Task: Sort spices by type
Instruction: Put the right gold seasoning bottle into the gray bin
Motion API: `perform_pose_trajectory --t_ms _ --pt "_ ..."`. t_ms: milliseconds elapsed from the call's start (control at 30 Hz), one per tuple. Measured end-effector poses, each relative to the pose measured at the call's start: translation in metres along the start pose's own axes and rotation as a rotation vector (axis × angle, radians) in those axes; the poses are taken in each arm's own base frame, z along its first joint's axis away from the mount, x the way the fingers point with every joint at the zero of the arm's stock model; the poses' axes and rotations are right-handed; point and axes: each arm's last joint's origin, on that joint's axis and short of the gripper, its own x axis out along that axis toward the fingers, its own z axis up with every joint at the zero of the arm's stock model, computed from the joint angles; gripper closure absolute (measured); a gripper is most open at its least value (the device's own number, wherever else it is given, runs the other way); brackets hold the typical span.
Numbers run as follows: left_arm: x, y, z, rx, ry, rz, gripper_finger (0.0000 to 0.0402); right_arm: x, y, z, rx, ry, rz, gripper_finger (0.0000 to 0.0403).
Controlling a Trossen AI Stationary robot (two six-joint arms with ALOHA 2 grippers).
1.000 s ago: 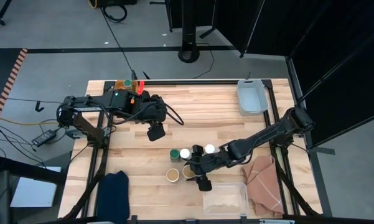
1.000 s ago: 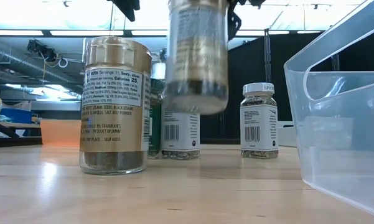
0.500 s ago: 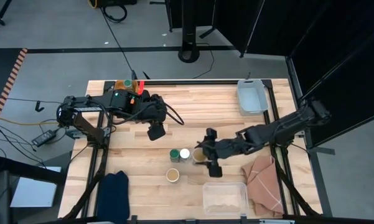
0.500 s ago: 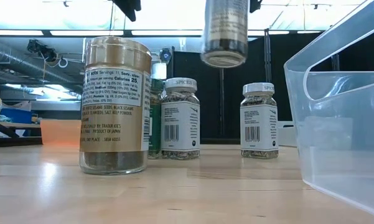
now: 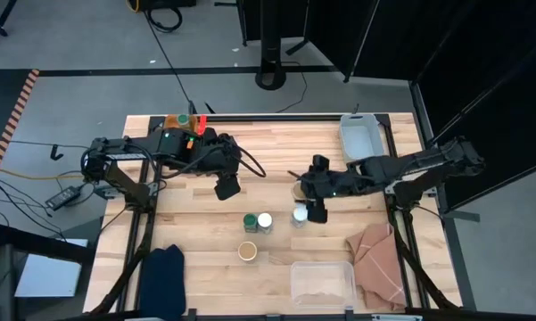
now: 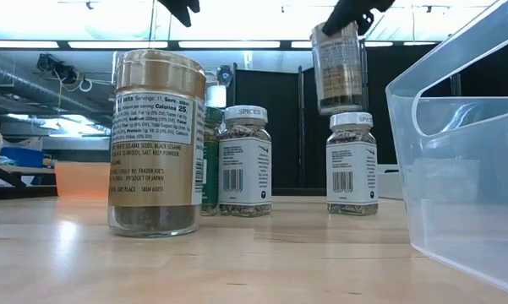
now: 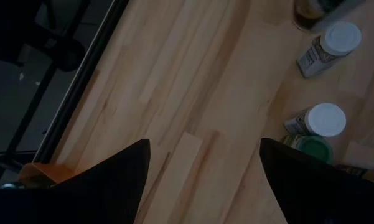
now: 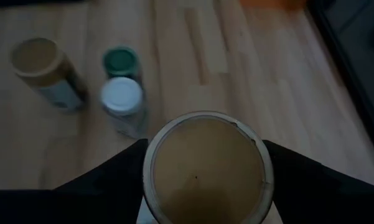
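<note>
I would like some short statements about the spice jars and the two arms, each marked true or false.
1. The right gripper holds a tan-lidded spice jar in the air. True.
2. The left gripper grips a green-lidded jar. False: its fingers stand apart with nothing between them, above bare table.
3. A white-lidded jar and the green-lidded jar stand side by side. True.
4. The second tan-lidded jar lies on its side. False: it stands upright, as the low view shows.
5. The clear plastic bin holds two jars. False: no jar is in it.
</note>
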Motion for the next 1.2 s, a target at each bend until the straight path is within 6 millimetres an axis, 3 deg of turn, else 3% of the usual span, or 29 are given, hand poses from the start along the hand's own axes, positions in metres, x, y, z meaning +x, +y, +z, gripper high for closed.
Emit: perform_pose_trajectory --t_ms 300,567,867,1200 --pt "0.000 0.000 0.000 0.001 0.000 0.000 0.0092 -0.006 -0.048 -0.002 0.053 0.046 -0.041 0.0112" --pt "0.000 0.000 0.000 0.002 0.000 0.001 0.0092 -0.035 -0.101 -0.011 0.132 0.024 -0.141 0.0109" --pt "0.000 0.000 0.000 0.008 0.000 0.002 0.0092 -0.055 -0.153 -0.056 0.267 0.032 -0.317 0.0104" --pt "0.000 0.001 0.000 0.007 -0.006 0.018 0.0092 -0.043 -0.204 -0.094 0.411 0.025 -0.424 0.0102"
